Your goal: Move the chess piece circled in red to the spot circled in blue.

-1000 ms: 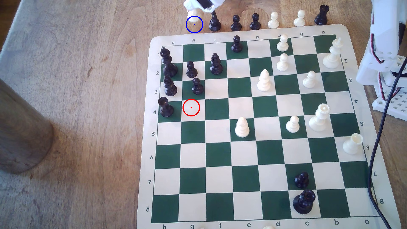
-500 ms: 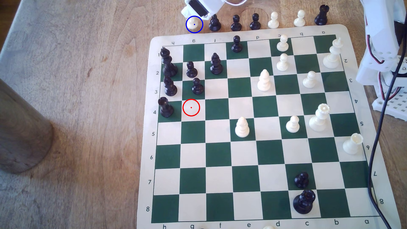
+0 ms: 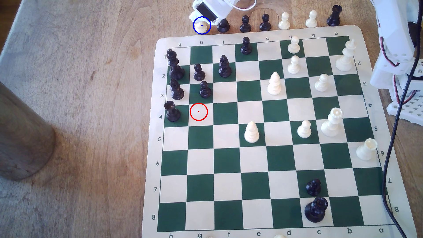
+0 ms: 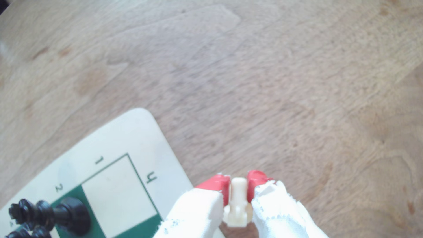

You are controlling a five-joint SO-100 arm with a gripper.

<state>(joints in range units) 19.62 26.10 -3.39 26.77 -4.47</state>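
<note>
The cream-white knight sits inside the blue-ringed spot on the bare wood, just beyond the board's far edge in the exterior view. My gripper comes down over it from above. In the wrist view my gripper is shut on the knight, with a red pad pressed on each side of it. I cannot tell whether its base touches the wood. The red ring encloses a bare white square on the board.
A row of captured black and white pieces stands right beside the blue ring, the closest a black piece. Black pieces crowd the board's far left corner. The arm's base and a black cable lie at the exterior view's right, and a brown cylinder stands at its left.
My gripper has come down with the knight, whose base has moved from the blue ring's upper edge to inside the ring. Nothing on the board moved.
</note>
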